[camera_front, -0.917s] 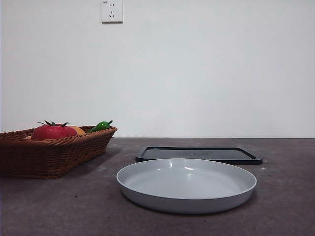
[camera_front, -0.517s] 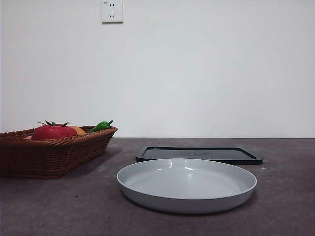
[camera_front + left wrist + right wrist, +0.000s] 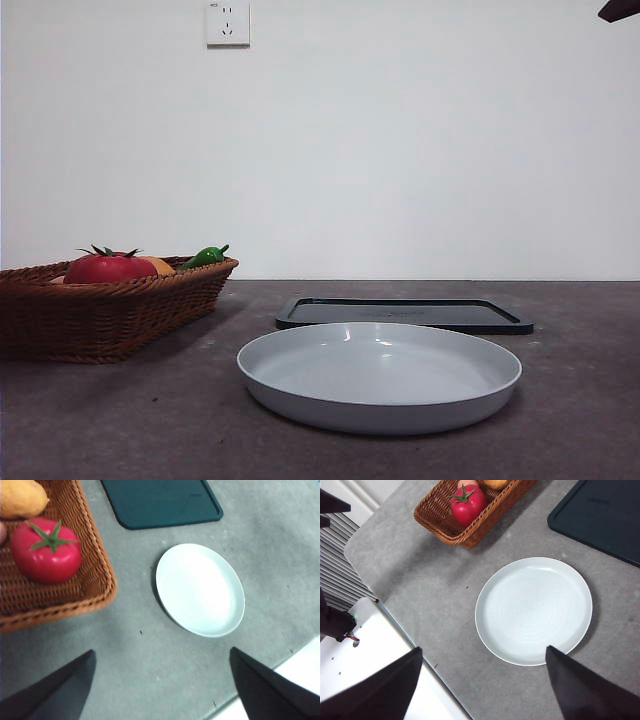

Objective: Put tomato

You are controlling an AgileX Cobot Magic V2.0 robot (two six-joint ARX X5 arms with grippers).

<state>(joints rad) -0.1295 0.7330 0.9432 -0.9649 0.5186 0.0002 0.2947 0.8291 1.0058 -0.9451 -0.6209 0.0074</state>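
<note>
Both arms hang high over the table. The left gripper [image 3: 160,690] has its jaws wide open and holds nothing. The right gripper [image 3: 482,685] is wide open and empty too. In the front view only a dark arm tip [image 3: 620,9] shows, up at 1 o'clock. The tomato [image 3: 108,267] sits in the brown basket [image 3: 100,315] at 9 o'clock, beside an orange fruit [image 3: 158,264]. A white plate [image 3: 380,375] rests on the grey table [image 3: 120,420], a dark tray [image 3: 404,314] just behind it. The wall [image 3: 400,150] is plain white, with a socket [image 3: 227,22].
</note>
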